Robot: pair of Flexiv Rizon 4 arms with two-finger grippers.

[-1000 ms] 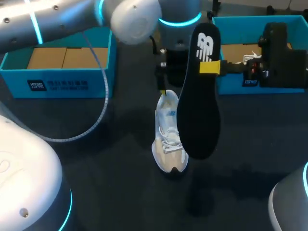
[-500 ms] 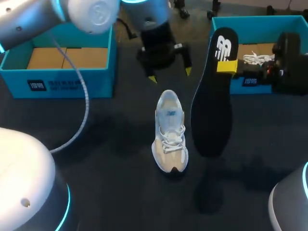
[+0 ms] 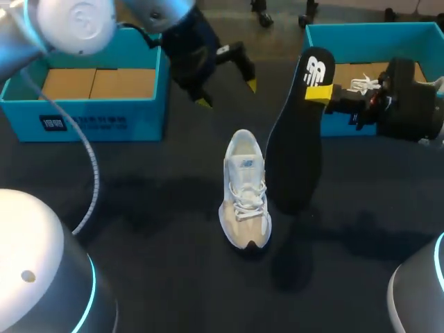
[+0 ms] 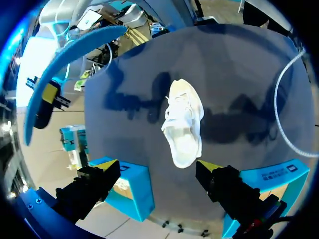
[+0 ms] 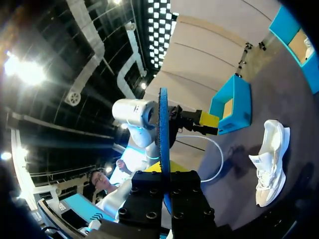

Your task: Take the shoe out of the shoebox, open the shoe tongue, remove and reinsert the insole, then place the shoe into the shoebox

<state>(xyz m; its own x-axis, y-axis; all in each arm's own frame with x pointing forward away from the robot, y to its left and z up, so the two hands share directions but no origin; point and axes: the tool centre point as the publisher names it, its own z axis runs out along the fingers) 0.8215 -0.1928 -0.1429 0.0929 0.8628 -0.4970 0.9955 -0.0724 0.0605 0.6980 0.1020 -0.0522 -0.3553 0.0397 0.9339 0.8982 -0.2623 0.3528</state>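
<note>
Insole (image 3: 295, 146) hangs in the air, clamped near its upper end by my right gripper (image 3: 320, 92), just beside the white shoe (image 3: 244, 191). The shoe lies on the dark table (image 3: 139, 222), between the two blue boxes. My left gripper (image 3: 227, 94) is wide apart and holds nothing, above the table beyond the shoe.

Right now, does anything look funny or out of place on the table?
Yes: the long black insole is out of the white lace-up sneaker. The right gripper holds it up in the air beside the sneaker, hanging almost upright.
</note>
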